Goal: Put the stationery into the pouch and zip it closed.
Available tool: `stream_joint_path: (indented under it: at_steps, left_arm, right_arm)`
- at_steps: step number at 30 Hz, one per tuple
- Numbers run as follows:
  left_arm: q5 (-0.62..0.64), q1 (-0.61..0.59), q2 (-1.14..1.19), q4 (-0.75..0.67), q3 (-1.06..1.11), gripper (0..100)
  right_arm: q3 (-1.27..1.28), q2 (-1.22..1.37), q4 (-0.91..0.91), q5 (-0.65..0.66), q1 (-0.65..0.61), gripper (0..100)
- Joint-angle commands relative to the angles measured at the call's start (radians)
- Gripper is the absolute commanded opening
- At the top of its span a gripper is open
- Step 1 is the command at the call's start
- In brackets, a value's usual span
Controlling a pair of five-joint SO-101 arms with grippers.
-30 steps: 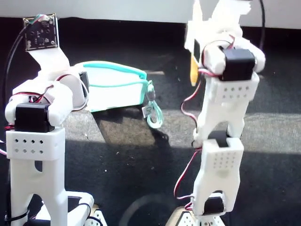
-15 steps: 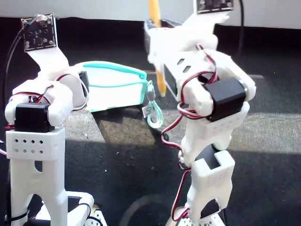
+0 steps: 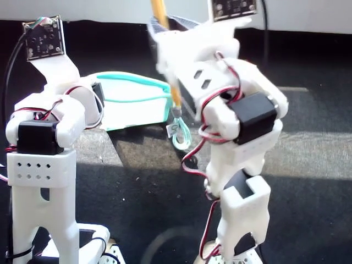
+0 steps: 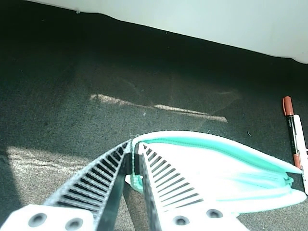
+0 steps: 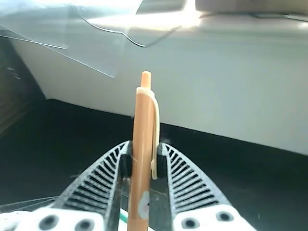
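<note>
Dark table (image 4: 72, 72); marker (image 4: 292, 137) beside pouch (image 4: 216, 163), possibly against it.

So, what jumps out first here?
The orange pen clamped upright in the right jaws, its tip by the end of the white, teal-zipped pouch. The left jaws pinch that pouch's other end, and a red-capped marker lies on the table beyond it.

pen (image 3: 159, 11) swung across toward pouch (image 3: 135, 104), tip beside its end
</note>
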Motion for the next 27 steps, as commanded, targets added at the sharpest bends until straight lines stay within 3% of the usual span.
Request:
stream_joint_path:
  at_steps: [1,6,10,17,23,27]
  left_arm:
    - [0.009,0.002,0.013,0.025,0.022,1]
    - [0.008,-0.001,0.012,0.025,0.021,1]
    - [0.006,-0.002,0.012,0.026,0.021,1]
    - [0.006,-0.002,0.012,0.026,0.021,1]
    - [0.006,-0.001,0.012,0.028,-0.012,1]
    - [0.006,-0.001,0.012,0.055,-0.054,1]
  right_arm:
    - [-0.067,0.041,0.039,-0.006,0.151,0.6]
    - [0.124,0.094,0.041,-0.006,0.297,0.6]
    - [0.341,0.021,0.041,-0.006,0.325,0.6]
    - [1.018,-0.338,0.028,-0.003,0.325,0.6]
    - [1.787,-0.483,-0.335,0.048,0.32,0.6]
    - [2.123,-0.529,-0.553,0.066,0.297,0.6]
